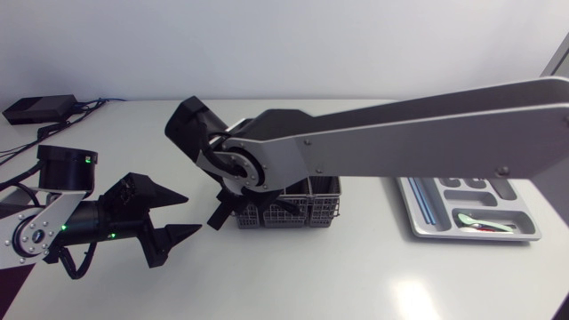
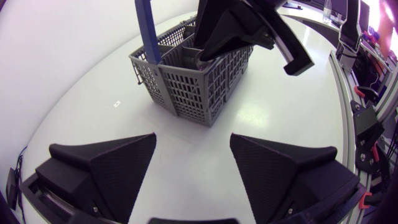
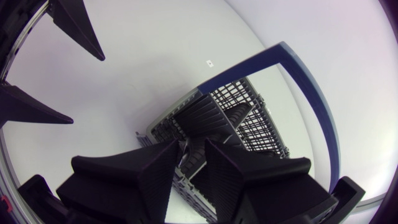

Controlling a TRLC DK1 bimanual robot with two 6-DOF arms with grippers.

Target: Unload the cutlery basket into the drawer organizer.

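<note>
The grey cutlery basket [image 1: 307, 212] stands at mid-table, partly under my right arm. A blue handle [image 2: 147, 34] [image 3: 311, 93] stands up from its near corner and arcs beside my right gripper. My right gripper [image 1: 238, 212] reaches down into the basket [image 3: 249, 118]; in its own view [image 3: 193, 148] the jaws stand narrowly apart over a black ribbed piece [image 3: 211, 118] inside. My left gripper [image 1: 191, 213] hangs open above the table left of the basket [image 2: 193, 87], nothing between its fingers [image 2: 112, 162]. The grey drawer organizer [image 1: 418, 218] lies at the right and holds a green utensil [image 1: 484, 222].
A black box with cables [image 1: 40, 108] lies at the back left corner. Bare tabletop [image 1: 311, 276] runs along the front between basket and edge. My right arm's long link [image 1: 427, 133] spans above the table from the right.
</note>
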